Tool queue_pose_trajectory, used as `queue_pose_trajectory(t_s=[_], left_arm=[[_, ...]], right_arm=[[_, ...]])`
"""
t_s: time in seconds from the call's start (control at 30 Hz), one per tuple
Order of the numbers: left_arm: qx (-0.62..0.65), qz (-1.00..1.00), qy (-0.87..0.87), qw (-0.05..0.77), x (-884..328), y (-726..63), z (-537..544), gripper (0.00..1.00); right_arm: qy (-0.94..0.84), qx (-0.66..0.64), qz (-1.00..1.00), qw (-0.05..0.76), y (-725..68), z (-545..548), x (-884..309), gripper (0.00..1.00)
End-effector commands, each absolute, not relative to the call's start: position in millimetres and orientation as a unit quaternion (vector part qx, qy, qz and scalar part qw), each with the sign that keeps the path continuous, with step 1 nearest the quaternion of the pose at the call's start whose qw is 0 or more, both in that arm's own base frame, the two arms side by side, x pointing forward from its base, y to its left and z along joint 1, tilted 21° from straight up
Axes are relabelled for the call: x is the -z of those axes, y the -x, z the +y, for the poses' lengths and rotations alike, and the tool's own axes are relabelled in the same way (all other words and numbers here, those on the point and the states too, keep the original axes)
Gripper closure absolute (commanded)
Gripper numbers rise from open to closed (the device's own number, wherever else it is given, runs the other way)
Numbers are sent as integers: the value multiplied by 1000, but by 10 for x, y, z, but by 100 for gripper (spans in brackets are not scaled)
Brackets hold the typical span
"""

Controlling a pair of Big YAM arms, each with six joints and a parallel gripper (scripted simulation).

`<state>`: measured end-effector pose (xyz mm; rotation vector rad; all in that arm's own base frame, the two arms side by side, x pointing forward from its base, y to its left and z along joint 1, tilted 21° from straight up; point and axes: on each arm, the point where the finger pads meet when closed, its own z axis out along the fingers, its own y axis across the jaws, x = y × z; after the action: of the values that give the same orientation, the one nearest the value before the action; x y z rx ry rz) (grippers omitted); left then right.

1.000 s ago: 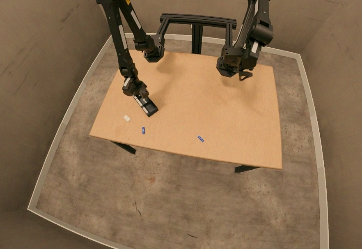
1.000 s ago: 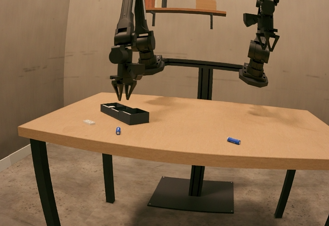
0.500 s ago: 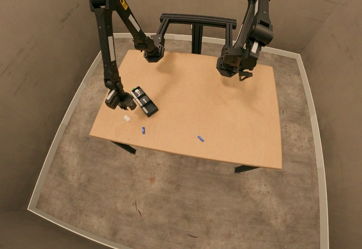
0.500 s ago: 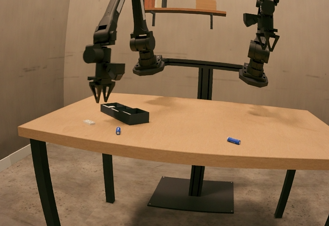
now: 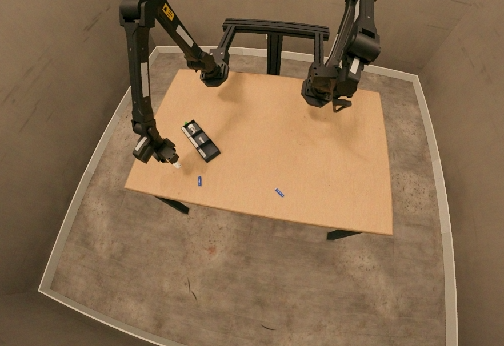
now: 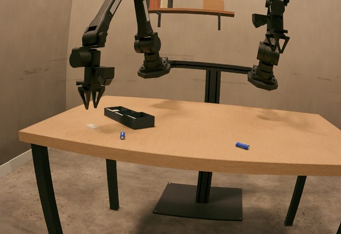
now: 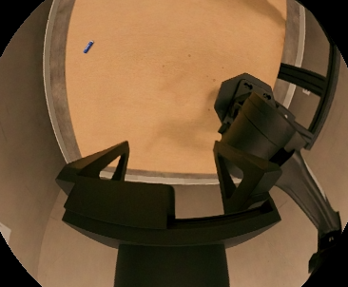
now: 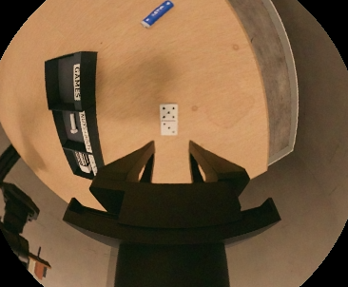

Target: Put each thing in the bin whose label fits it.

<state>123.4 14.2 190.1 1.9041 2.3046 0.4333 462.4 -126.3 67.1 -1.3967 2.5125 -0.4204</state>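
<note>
- The right gripper (image 5: 173, 159) (image 6: 91, 108) (image 8: 171, 144) is hovering over the domino (image 5: 177, 165) (image 6: 92, 126) (image 8: 168, 120), its fingers standing partly open and holding nothing
- The domino is lying flat on the table (image 5: 252, 122) (image 6: 193, 132) (image 8: 125, 28), outside the bins, showing its pips upward; the step in hand is seemingly becoming its pick-up
- The next move is calling for centring the fingers across the domino's narrow width, lowering straight, closing, then carrying it to the games bin (image 5: 213, 157) (image 6: 144, 122) (image 8: 93, 81)
- The near battery (image 5: 199, 181) (image 6: 122, 135) (image 8: 157, 13) is lying beyond the domino, on the table and touching no bin
- The games bin is standing with no thing showing inside, so the domino is probably belonging there, laid wholly within the walls
- The nuts bin (image 8: 96, 128), in the middle, is holding a bolt (image 5: 201, 140) (image 8: 73, 124), which is fitting its label
- The end bin (image 8: 98, 159) is holding a striped piece (image 8: 83, 162); its label is staying too hidden to read, so whether batteries are belonging there is remaining unclear
- The far battery (image 5: 279, 192) (image 6: 242, 145) (image 7: 88, 47) is lying well apart, awaiting that same judgement
- The left gripper (image 5: 342, 107) (image 6: 277, 51) (image 7: 171, 144) is hanging high, spread wide and gripping nothing
</note>
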Motion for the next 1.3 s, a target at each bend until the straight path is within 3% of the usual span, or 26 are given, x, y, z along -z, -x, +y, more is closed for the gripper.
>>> queue_pose_trajectory(t_s=[0.0,1.27], left_arm=[[-162,758,-625,90,-2229,-1288,138,0],[-162,758,-625,90,-2229,-1288,138,0]], right_arm=[[489,148,851,123,-4607,-1193,-773,61],[482,155,852,132,-4712,-1190,-879,61]])
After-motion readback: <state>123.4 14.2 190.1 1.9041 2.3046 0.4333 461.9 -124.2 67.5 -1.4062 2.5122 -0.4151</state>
